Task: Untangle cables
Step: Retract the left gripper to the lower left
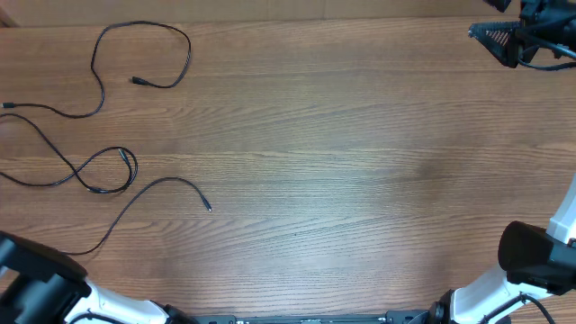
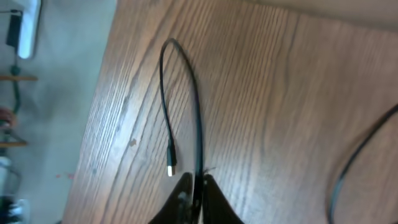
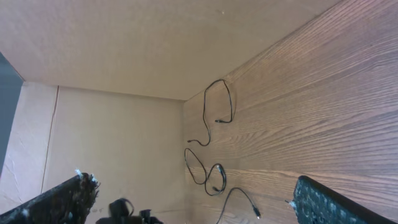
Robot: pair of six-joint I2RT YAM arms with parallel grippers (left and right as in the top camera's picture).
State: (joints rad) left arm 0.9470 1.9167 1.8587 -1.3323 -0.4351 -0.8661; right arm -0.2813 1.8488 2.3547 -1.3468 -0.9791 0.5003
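Where the left gripper (image 2: 198, 186) shows at the bottom of the left wrist view, its two jaws are pressed together on one thin black strand (image 2: 199, 124) of the cables. The strand goes straight up the picture from the jaws. It bends over in a narrow loop near the top and runs back down. It ends in a small plug (image 2: 171, 165) with a light tip. The plug lies on the table (image 2: 267, 93) just left of the jaws and a little above them. A second black strand curves through the lower right of that view, well apart from the jaws. The table edge runs down the left side, near the loop.

The right gripper (image 3: 195, 186) has its jaws wide apart. In its own view the cables lie far off on the table, seen through the gap between the jaws.

From above, this gripper sits in the upper right corner, and all the cables lie on the left side of the table. One strand makes a big loop in the upper left. Another makes a small loop (image 1: 134, 165) at the middle left. A long strand ends in a plug near the lower left. The left arm (image 1: 36, 283) fills the lower left corner, but its jaws cannot be seen from above.
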